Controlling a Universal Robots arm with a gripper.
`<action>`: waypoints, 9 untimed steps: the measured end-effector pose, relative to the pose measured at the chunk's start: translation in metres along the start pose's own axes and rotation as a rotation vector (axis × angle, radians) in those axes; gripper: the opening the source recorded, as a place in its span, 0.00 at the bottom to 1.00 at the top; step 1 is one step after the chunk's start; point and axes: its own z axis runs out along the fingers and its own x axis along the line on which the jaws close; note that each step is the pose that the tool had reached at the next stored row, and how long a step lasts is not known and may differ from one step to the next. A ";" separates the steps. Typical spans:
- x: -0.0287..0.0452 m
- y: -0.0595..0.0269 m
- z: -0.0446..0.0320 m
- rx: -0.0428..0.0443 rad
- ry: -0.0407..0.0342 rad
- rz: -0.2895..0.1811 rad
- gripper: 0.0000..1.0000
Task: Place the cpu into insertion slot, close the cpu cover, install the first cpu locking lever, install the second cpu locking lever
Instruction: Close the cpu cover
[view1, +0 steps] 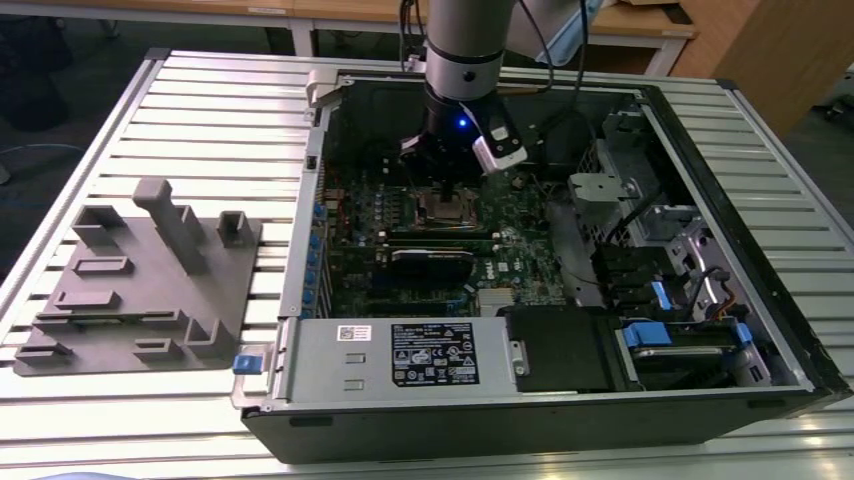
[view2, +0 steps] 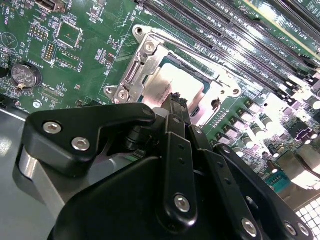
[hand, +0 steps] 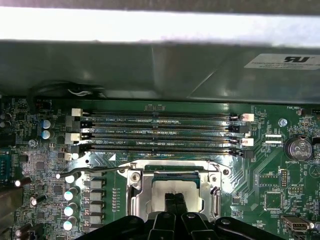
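The cpu (view2: 167, 85) lies flat in the insertion slot (view1: 450, 210), and its silver top also shows in the first wrist view (hand: 172, 186). The cpu cover (view2: 145, 55) sits down around it as a metal frame (hand: 134, 186). A thin wire locking lever (hand: 95, 170) runs along one side of the frame, and a lever (view2: 200, 52) lines the side by the memory slots. My gripper (view2: 176, 100) is shut with nothing between its fingers. Its tips stand right over the cpu's top in the first wrist view (hand: 175, 199) and above the socket in the exterior view (view1: 446, 190).
Long black memory slots (hand: 160, 132) run just beside the socket. The open computer case (view1: 747, 330) holds a power supply (view1: 400, 350) and blue-tabbed drive bays (view1: 661, 335) at the front. A grey fixture (view1: 134, 290) stands on the slatted table at the exterior view's left.
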 end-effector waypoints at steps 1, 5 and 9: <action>0.0005 0.0000 0.0001 0.0001 0.0000 0.000 0.11; 0.0058 0.0000 0.0004 0.0000 0.0000 0.000 0.11; 0.0128 0.0001 0.0009 -0.0001 -0.0001 0.000 0.11</action>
